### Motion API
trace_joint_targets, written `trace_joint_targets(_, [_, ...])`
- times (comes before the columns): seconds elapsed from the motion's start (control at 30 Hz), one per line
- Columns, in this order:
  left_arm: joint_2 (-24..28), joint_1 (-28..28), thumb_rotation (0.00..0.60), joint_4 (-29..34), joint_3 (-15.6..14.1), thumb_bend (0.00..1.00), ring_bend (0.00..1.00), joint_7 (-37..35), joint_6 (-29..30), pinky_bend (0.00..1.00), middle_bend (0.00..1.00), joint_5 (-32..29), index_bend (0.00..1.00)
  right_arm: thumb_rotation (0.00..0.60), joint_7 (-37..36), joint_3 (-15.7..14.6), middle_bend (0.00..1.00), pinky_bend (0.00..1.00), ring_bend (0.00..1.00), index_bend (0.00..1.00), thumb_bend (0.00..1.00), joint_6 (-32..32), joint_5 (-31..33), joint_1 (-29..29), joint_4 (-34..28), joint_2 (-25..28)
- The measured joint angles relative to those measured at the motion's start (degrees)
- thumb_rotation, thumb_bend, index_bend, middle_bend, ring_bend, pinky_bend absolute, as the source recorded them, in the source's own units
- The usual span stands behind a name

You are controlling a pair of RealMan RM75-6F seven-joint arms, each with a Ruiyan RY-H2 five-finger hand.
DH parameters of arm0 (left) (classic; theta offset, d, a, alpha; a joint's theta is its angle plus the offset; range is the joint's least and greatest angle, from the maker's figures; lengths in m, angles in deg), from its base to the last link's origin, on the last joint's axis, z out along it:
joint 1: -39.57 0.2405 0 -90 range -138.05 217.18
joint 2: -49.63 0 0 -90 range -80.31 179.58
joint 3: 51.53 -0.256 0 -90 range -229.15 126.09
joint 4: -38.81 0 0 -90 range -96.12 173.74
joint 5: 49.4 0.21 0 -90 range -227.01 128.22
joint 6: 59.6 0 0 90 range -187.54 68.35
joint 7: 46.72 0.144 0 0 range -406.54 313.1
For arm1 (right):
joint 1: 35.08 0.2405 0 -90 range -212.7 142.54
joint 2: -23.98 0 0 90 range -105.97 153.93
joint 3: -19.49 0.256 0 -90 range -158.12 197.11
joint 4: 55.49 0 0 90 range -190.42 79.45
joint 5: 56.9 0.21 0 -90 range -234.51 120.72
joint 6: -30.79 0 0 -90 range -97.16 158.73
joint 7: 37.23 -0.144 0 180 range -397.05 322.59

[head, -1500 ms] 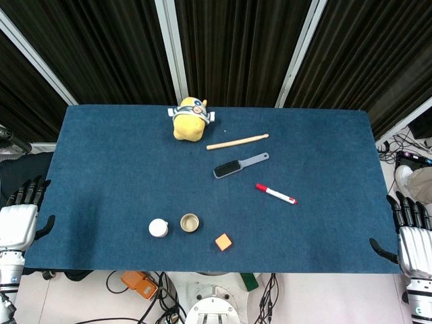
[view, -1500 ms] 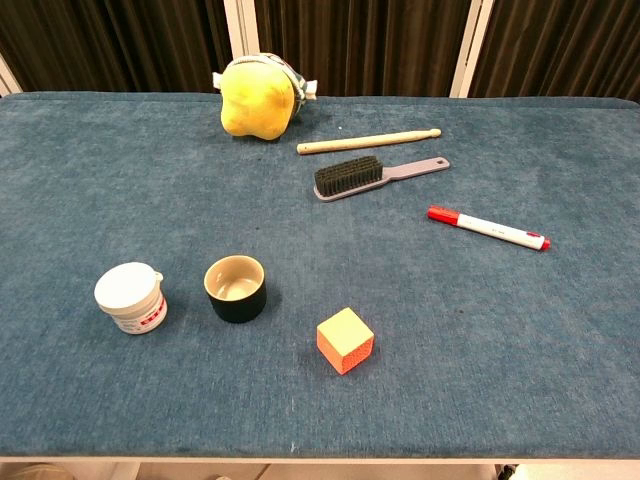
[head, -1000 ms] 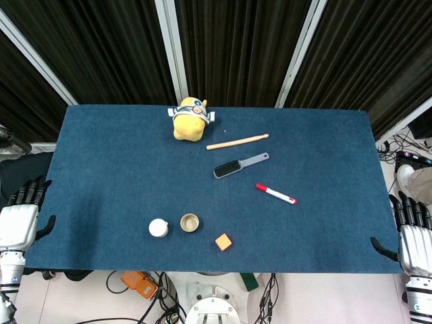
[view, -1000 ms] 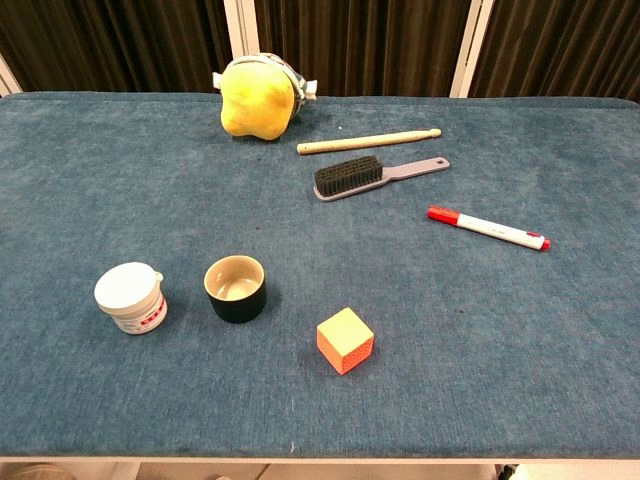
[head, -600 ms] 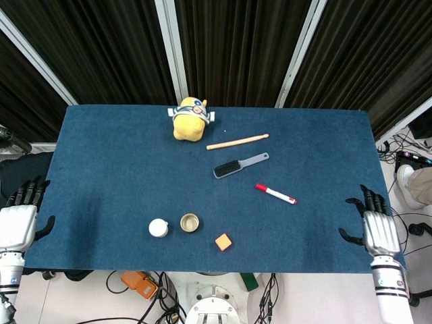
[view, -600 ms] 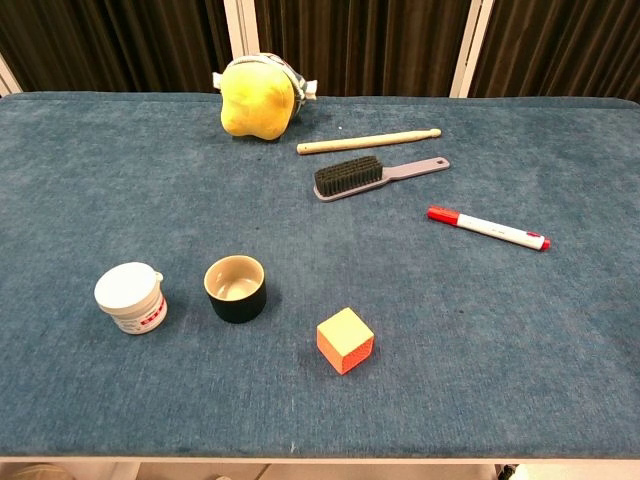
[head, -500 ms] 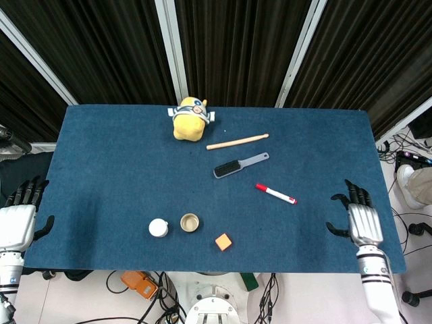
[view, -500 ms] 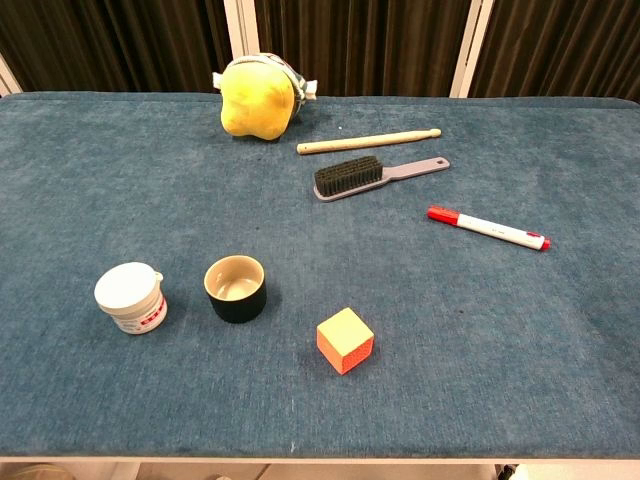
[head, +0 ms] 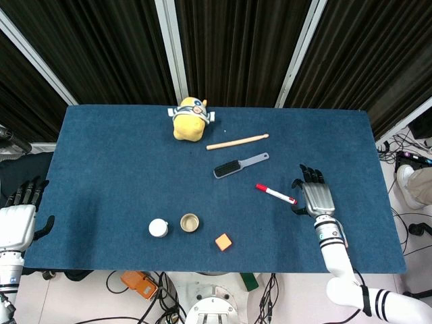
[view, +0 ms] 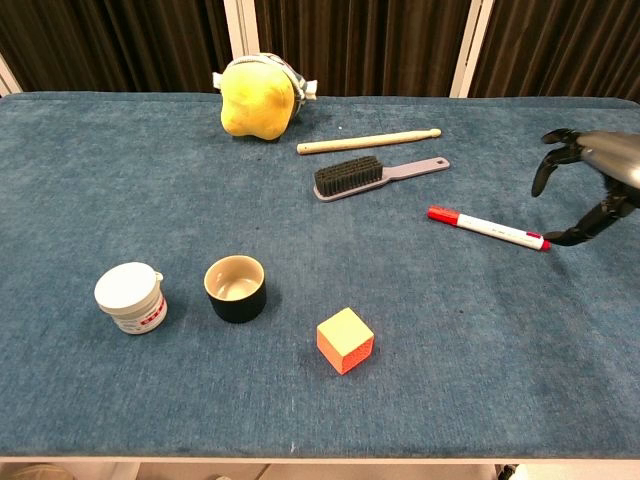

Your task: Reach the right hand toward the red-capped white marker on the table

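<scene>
Blue felt worktop [head: 101, 169], cables on floor below, black curtains [head: 229, 47] behind. Near edge: one orange cube [view: 345, 339], one cup [view: 235, 288], one white jar [view: 130, 297]. Right hand [head: 317, 197], fingers [view: 545, 172] spread, empty, just beside marker [view: 488, 228] (red cap pointing left). Left hand [head: 17, 219] off-worktop, open. Farther: one brush [view: 375, 175], one stick [view: 367, 141], one yellow plush [view: 256, 96].

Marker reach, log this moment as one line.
right robot hand: open, beside marker | contact: none | left robot hand: open, off table

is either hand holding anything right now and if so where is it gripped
Nothing is held. The right hand is open beside the marker, not gripping it; the left hand is empty off the table's edge.
</scene>
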Motion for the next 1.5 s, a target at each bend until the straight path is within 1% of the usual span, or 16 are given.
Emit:
trace_joint_targets(0.33, [-0.1,-0.1,0.600,0.0,-0.1,0.34,0.00,0.0,-0.3,0.16,0.00,0.1,0.08,0.600,1.2,0.0,0.02,0.00,0.01,0.50,0.32,-2.6,3.8,4.0,5.0,-4.1])
trace_joint_targets(0.6, [-0.1,-0.1,0.600,-0.1,0.3,0.34,0.00,-0.4,-0.2,0.16,0.00,-0.5,0.08,0.600,1.3,-0.2,0.02,0.00,0.01,0.52,0.32,-3.7,5.6,6.0,7.4,-5.8])
trace_joint_targets(0.93, [-0.1,-0.2,0.600,-0.1,0.0,0.34,0.00,0.0,-0.5,0.16,0.00,-0.4,0.08,0.600,1.3,-0.4,0.02,0.00,0.01,0.55,0.33,-4.7,7.7,7.9,10.1,-7.8])
trace_joint_targets(1.17, [0.0,-0.2,0.600,0.0,0.1,0.34,0.00,-0.1,-0.8,0.16,0.00,-0.9,0.08,0.600,1.5,-0.5,0.02,0.00,0.01,0.58,0.41,-5.2,9.1,9.0,11.6,-8.6])
trace_joint_targets(1.37, [0.1,-0.1,0.600,0.3,0.2,0.34,0.00,-0.1,-1.0,0.16,0.00,-1.6,0.08,0.600,1.0,-0.5,0.02,0.00,0.02,0.63,0.52,-4.5,9.4,9.2,11.9,-8.8])
trace_joint_targets(1.5, [0.1,0.0,0.600,0.6,0.3,0.34,0.00,0.2,-1.0,0.16,0.00,-2.0,0.08,0.600,-0.1,0.0,0.02,0.00,0.02,0.64,0.55,-4.0,9.2,9.2,11.6,-8.6])
